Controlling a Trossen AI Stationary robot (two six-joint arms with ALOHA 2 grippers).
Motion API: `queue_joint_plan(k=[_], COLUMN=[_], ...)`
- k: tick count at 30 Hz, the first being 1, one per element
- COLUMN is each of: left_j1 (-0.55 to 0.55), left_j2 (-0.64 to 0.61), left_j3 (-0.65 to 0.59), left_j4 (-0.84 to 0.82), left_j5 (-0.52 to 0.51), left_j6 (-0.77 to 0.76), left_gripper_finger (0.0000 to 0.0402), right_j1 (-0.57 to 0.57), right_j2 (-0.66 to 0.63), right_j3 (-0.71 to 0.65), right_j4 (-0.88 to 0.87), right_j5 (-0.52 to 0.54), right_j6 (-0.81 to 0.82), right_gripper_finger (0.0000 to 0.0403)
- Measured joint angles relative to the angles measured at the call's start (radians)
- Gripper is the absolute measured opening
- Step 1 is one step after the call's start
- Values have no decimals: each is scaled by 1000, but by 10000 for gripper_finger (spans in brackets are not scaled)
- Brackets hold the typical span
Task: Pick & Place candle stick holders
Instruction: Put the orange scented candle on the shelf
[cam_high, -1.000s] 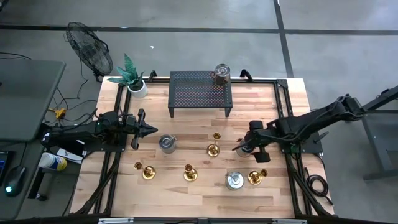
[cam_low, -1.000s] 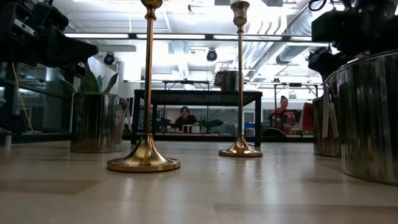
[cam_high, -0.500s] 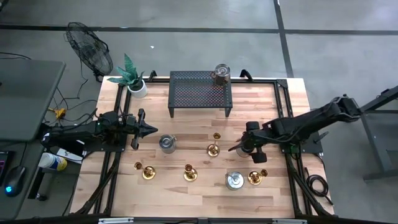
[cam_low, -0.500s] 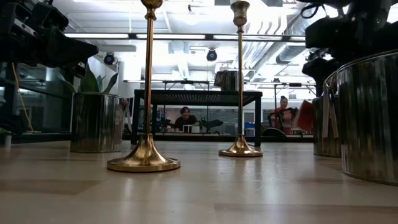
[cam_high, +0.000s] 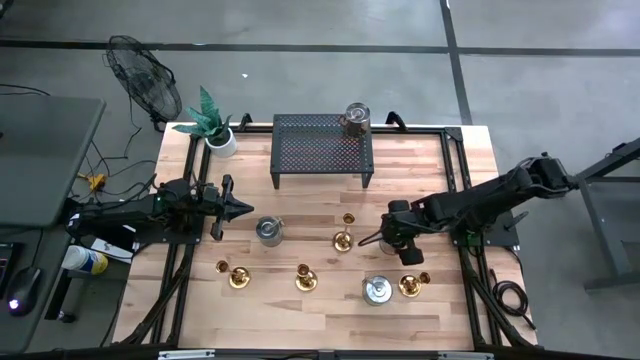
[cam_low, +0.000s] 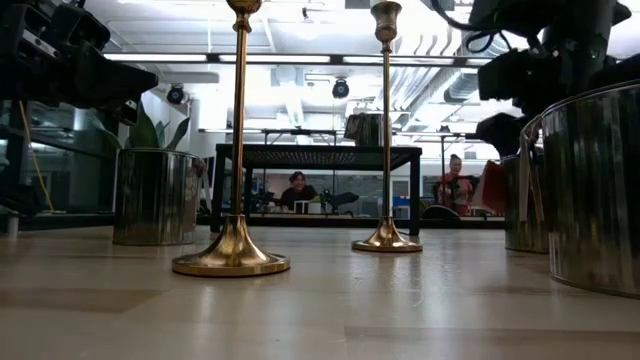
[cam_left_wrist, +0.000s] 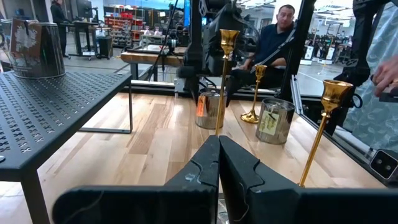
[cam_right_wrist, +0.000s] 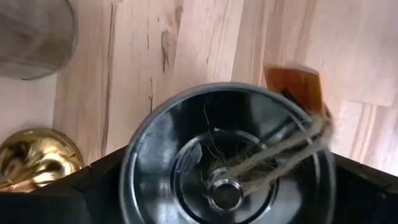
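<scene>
Over on the right half of the table (cam_high: 300, 200), the right gripper (cam_high: 368, 239) has slid inward over the last second, from out near the table edge toward the middle; it now hangs just beside the tall candle holder (cam_high: 343, 240) standing in front of the mesh rack (cam_high: 322, 140), not touching it as far as the high view shows; its wrist camera looks straight down into a small tin (cam_right_wrist: 227, 155) with twine and an orange tag, and the tips show on either side of the tin, so that claw is apart; a gold base (cam_right_wrist: 37, 155) sits off to one side of the tin in that view; left gripper (cam_high: 245, 208) has not budged, parked at the left side near another tin (cam_high: 268, 230), claw pressed together with nothing in it (wrist view shows the two fingers (cam_left_wrist: 208, 168) meeting edge to edge); four holders count in the high view, all upright on the wood: the middle one, two near the front edge (cam_high: 238, 275) (cam_high: 306, 278), one front right (cam_high: 413, 283) next to a third tin (cam_high: 377, 290); none lifted, none on the rack; low view shows two tall stems (cam_low: 232, 250) (cam_low: 386, 238) standing free; reading of the shift: the right arm looks to be lining up on the middle holder, so the task seems at approach, pick not yet made; risk I'd flag is clipping the tin or tipping the slim stem on the way in.
</scene>
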Motion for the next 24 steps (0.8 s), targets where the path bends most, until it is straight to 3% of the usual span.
queue_joint_plan(k=[24], left_j1=[0], left_j2=[0], left_j3=[0], left_j4=[0], left_j5=[0], left_j6=[0], left_gripper_finger=[0], right_j1=[-9], right_j2=[61], right_j3=[0], right_j4=[36], right_j5=[-26], right_j6=[32], right_gripper_finger=[378])
